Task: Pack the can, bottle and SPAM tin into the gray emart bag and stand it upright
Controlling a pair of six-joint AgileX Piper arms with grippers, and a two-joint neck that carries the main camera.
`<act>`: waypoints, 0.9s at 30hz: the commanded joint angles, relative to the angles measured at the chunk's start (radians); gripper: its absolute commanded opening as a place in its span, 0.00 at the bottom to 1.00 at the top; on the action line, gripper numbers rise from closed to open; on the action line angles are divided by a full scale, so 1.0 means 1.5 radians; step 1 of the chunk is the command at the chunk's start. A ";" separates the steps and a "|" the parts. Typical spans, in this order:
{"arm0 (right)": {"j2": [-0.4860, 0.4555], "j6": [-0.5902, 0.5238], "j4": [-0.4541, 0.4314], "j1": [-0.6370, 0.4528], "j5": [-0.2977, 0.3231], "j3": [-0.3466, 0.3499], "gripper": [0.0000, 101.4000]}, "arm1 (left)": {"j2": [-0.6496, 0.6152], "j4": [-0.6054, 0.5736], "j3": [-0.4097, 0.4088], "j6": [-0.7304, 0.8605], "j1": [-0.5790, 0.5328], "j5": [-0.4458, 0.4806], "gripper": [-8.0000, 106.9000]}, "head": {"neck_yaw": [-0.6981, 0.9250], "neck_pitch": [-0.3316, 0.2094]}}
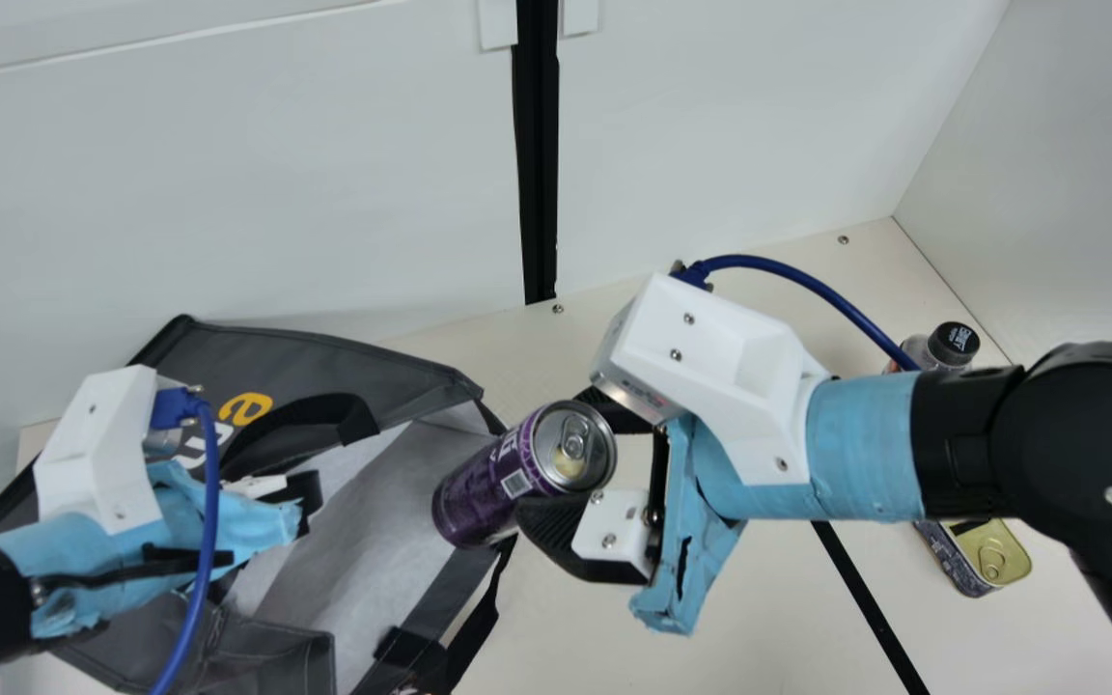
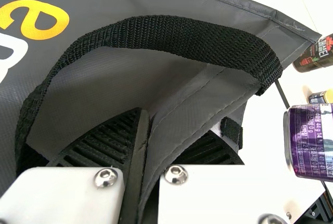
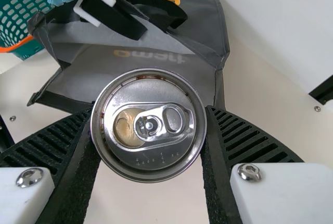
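The gray emart bag (image 1: 324,352) lies tilted on the table with its mouth spread toward the right arm. My left gripper (image 1: 299,497) holds the bag's rim beside a black handle; in the left wrist view that gripper (image 2: 143,151) has the gray fabric pinched between its fingers. My right gripper (image 1: 568,458) is closed around the purple can (image 1: 484,492), whose base points into the bag's opening. From the right wrist, the gripper (image 3: 149,122) shows the can's lid (image 3: 148,153) between its pads. A black-capped bottle (image 1: 955,345) and the SPAM tin (image 1: 995,557) are behind and below the right arm.
A teal basket (image 3: 18,18) with an orange rim stands beyond the bag. White walls rise behind the table (image 1: 556,618) and at its right. A black strip crosses the table under the right arm.
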 commanded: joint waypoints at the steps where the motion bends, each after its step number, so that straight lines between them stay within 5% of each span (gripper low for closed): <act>1: 0.002 -0.003 0.004 -0.003 -0.001 0.002 0.00 | 0.000 0.000 0.000 0.000 0.000 0.000 0.00 | -0.002 -0.015; 27: 0.034 0.023 0.018 0.056 -0.090 0.051 0.00 | 0.000 0.000 0.000 0.000 0.000 0.000 0.00 | -0.002 -0.015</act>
